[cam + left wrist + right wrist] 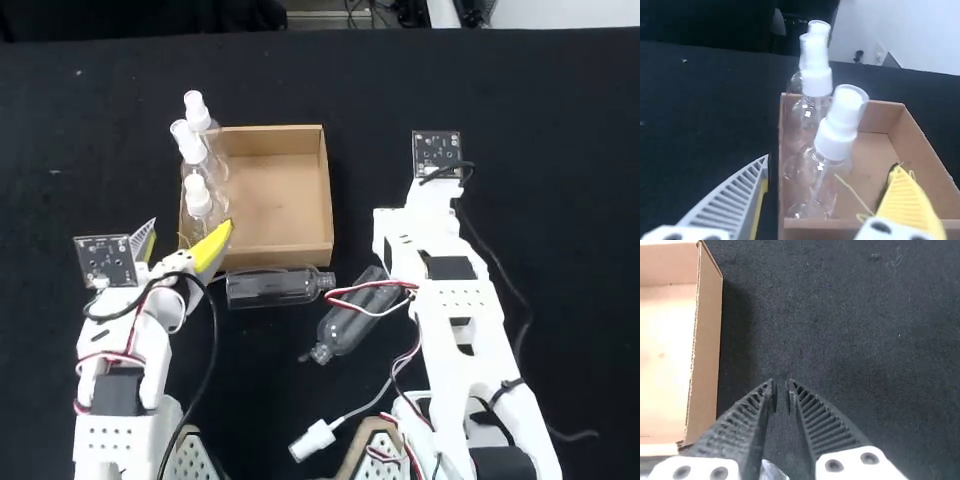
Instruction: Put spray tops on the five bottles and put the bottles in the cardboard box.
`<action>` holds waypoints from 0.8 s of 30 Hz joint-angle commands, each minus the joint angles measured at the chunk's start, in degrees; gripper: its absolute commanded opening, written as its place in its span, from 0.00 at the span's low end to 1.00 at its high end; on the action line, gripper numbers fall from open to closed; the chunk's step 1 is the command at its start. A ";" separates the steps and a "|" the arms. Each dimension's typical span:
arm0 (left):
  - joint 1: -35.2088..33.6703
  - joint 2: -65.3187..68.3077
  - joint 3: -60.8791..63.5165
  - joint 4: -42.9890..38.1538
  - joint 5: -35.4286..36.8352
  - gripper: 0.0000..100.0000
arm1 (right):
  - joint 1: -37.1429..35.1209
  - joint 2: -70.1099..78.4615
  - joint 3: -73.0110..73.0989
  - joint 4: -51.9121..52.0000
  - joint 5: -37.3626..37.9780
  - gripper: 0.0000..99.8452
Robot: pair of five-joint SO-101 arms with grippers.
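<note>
The cardboard box sits mid-table, and most of its floor, from the middle across to the right wall, lies bare. Three clear capped bottles stand in a row along its left wall. The nearest is plainly inside, but I cannot tell whether the farthest is. The left gripper straddles the box's near left corner with its fingers spread wide, the yellow one over the box and the grey one outside. Just in front of the box an uncapped bottle lies on its side, and a second uncapped bottle lies tilted beside it, against the right arm. A loose spray top lies nearer the arm bases. The right gripper hovers over open black table right of the box, its fingers pressed nearly together on nothing.
</note>
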 commanded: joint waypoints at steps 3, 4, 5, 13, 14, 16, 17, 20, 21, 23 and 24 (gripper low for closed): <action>-5.05 -1.32 -2.42 4.92 0.53 0.25 | -0.88 -1.27 -0.40 -1.76 -0.09 0.03; -5.49 -1.32 -2.42 5.80 0.53 0.25 | -0.88 -1.27 -0.40 -1.76 -0.09 0.03; -5.58 -1.41 -2.51 6.68 0.53 0.25 | -0.88 -1.27 -0.40 -1.76 -0.09 0.03; -5.49 -1.41 -10.07 18.11 0.18 0.25 | -0.79 -1.27 -0.40 -1.76 0.18 0.03; -5.49 -1.41 -11.38 20.40 0.18 0.25 | -0.79 -1.27 -0.40 -1.76 0.26 0.03; -5.49 -1.41 -12.79 23.65 0.09 0.25 | -0.79 -1.27 -0.40 -1.67 0.18 0.03; -5.49 -1.41 -12.88 24.44 0.09 0.25 | -0.79 -1.27 -0.40 -1.58 0.09 0.03; -5.49 -1.41 -11.91 24.53 0.09 0.25 | -0.79 -1.27 -0.40 -1.49 0.09 0.03; -5.49 -1.41 -11.38 24.53 0.09 0.25 | -0.79 -1.45 -0.40 -1.41 0.00 0.03; -5.49 -1.41 -10.42 24.44 0.09 0.25 | -0.62 -1.63 -0.40 -1.41 0.00 0.03; -5.49 -1.41 -9.98 24.44 0.09 0.25 | -0.53 -1.63 -0.48 -1.32 0.00 0.03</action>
